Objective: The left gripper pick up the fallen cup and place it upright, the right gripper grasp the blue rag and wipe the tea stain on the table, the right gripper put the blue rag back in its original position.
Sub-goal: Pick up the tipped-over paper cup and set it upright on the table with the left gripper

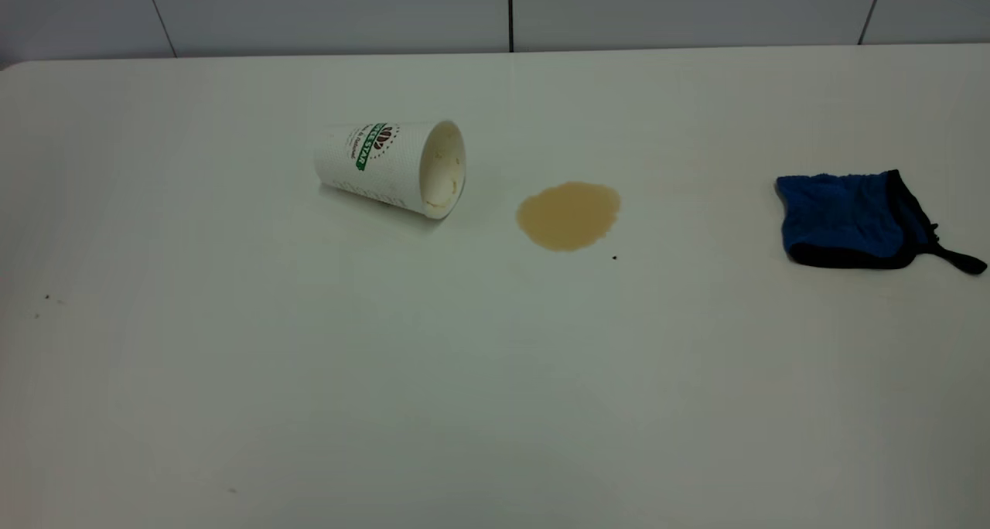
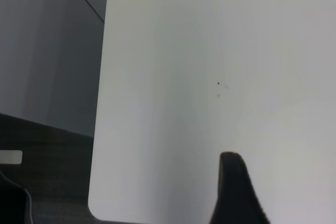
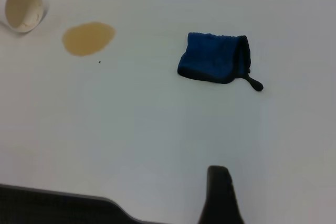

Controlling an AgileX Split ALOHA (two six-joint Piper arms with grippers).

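The cup [image 1: 390, 167] lies tipped beside the stain [image 1: 569, 215]; light, crushable paper, so grip its sidewall gently. Jaws' state: cannot tell.

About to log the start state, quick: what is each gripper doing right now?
Left gripper: holding nothing; open or shut cannot be told.
Right gripper: holding nothing; open or shut cannot be told.

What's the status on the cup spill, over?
Neither gripper at the work yet; one fingertip of each visible, jaw state unknown. Cup on its side, tea stain unwiped, blue rag untouched. Nothing in the way.
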